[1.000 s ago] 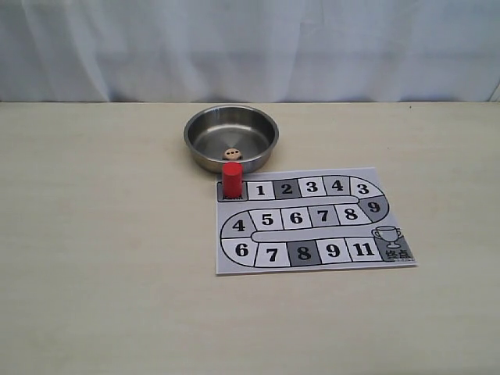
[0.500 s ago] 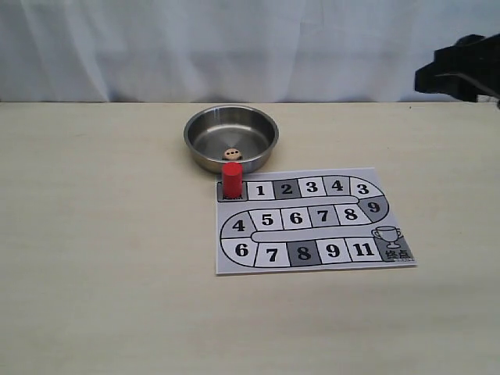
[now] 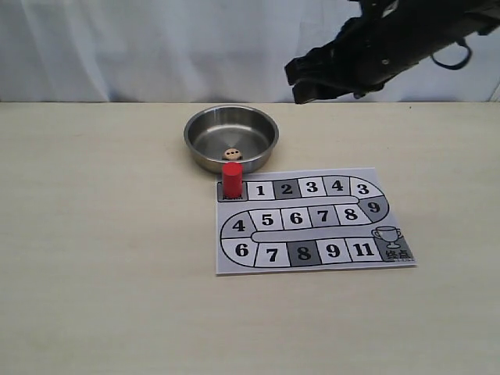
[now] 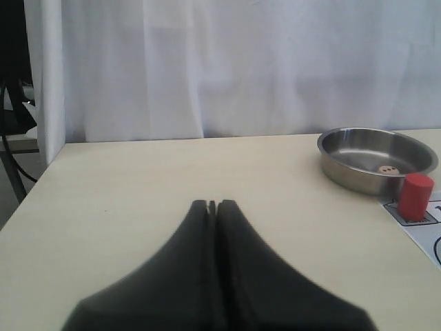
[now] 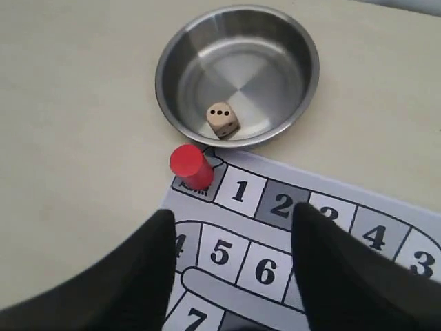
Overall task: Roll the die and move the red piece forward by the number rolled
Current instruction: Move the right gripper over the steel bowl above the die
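Now | die (image 3: 232,154): inside steel bowl (image 3: 195,133), upper centre of exterior view, three pips on top | red piece (image 3: 232,179): upright on board (image 3: 312,221), dark end square left of 1, just below bowl | right hand (image 5: 231,224): spread, aloft at upper right over table (image 3: 101,234) | left hand (image 4: 212,205): pressed together, empty

Bright, even diffuse light; faint soft shadows on pale wooden surface (image 3: 101,234). Radial glare in round stainless steel bowl (image 5: 200,62). Black left gripper (image 4: 212,204) and right gripper (image 5: 234,214) close-up, out of focus.
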`<state>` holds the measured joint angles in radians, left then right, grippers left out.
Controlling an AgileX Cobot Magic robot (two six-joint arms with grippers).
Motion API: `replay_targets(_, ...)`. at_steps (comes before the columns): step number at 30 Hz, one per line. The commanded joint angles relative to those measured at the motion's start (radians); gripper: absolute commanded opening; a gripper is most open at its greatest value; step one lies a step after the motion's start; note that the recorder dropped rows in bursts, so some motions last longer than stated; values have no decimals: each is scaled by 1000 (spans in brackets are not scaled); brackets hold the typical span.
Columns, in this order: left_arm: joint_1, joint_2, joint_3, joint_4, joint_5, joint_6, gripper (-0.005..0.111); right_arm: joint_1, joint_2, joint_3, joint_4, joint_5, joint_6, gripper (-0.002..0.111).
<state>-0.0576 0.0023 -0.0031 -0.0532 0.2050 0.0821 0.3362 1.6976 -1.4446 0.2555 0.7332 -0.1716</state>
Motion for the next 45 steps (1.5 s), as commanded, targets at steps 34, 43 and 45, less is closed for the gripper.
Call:
replay_targets(34,-2,-2,3,-2,-9,-4,0,119,662,-608,-194,-17,341,62)
replay_targets(43,-2,-2,3,-2,-9,-4,0,120,719,-690,-195,10,422,62)
replay_targets(45,-2,-2,3,-2,-9,-4,0,120,731,-695,-195,10,448,62)
